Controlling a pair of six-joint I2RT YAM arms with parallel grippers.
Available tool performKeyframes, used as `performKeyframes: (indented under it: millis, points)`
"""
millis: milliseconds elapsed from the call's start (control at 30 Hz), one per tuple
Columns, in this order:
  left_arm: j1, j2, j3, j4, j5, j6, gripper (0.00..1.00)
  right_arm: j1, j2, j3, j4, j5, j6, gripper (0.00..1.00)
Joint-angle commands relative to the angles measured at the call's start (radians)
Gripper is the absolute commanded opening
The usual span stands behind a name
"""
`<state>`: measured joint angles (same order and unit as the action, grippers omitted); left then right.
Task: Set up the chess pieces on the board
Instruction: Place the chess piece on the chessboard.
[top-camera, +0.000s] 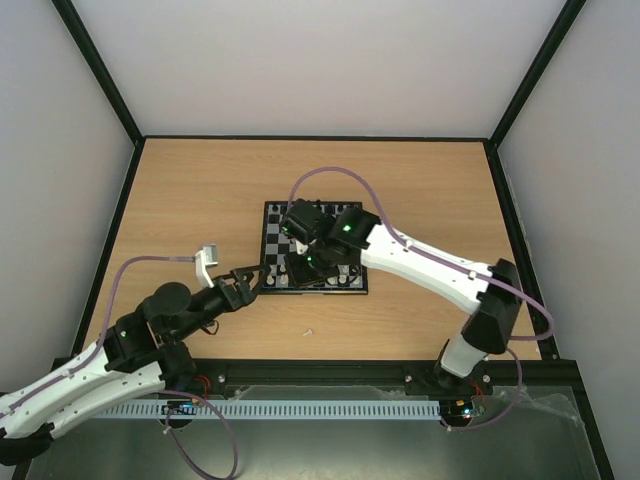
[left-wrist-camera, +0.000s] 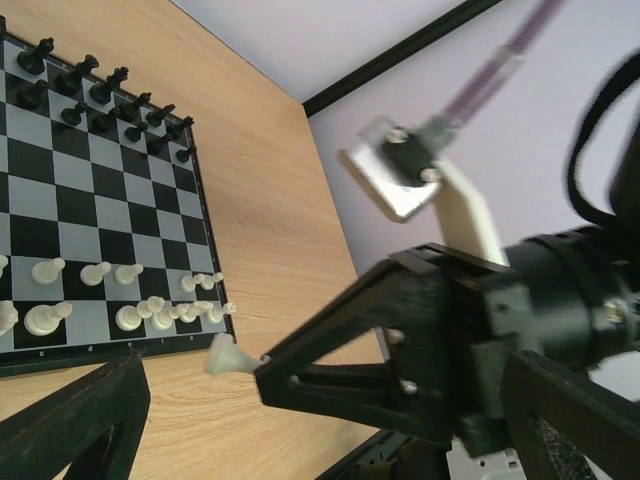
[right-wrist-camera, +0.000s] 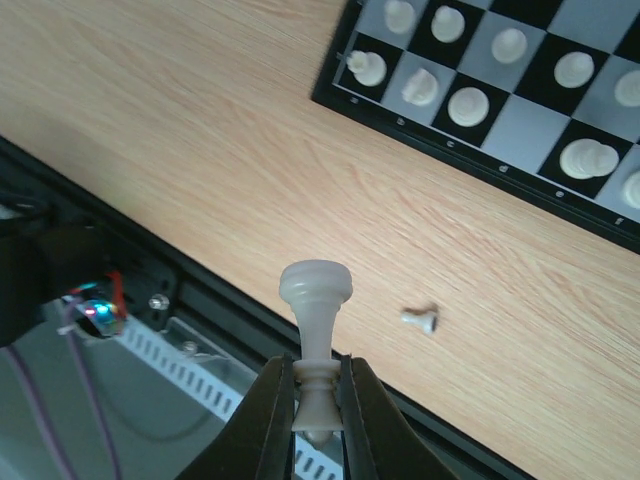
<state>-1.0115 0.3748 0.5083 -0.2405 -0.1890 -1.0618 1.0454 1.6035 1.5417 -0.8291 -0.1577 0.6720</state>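
The board (top-camera: 272, 216) lies mid-table, and its bare squares show in the left wrist view (left-wrist-camera: 70, 200). White chess pieces (left-wrist-camera: 48, 270) fill its near rows, and several crowd together at one end (left-wrist-camera: 185, 311). My right gripper (right-wrist-camera: 318, 400) is shut on the stem of a tall white piece (right-wrist-camera: 315, 288), base outward, held above the table. It hovers over the board's near-left part (top-camera: 303, 266). The left wrist view shows that gripper (left-wrist-camera: 262, 366) with the piece (left-wrist-camera: 226, 356) at its tip. My left gripper (top-camera: 254, 278) is open and empty beside the board's near-left corner, its fingers (left-wrist-camera: 85, 418) wide apart.
Black pieces (left-wrist-camera: 100, 95) stand on the board's far rows. One small white piece (right-wrist-camera: 420, 319) lies on its side on the wood in front of the board (top-camera: 308, 330). The table's black front rail (right-wrist-camera: 200, 300) runs well away from my right gripper.
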Motion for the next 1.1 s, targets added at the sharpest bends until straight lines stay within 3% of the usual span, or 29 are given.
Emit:
performKeyframes:
  millis: [0,367,1067]
  points:
    - [-0.004,-0.049,-0.014,-0.025,0.028,0.036,0.99,-0.007,0.086,0.086,-0.212,0.045,-0.032,0.08]
    - [-0.004,-0.134,-0.011,-0.087,0.016,0.081,0.99,-0.082,0.272,0.182,-0.344,0.039,-0.095,0.08]
    - [-0.004,-0.151,-0.02,-0.091,0.015,0.115,0.99,-0.176,0.457,0.242,-0.355,0.02,-0.191,0.08]
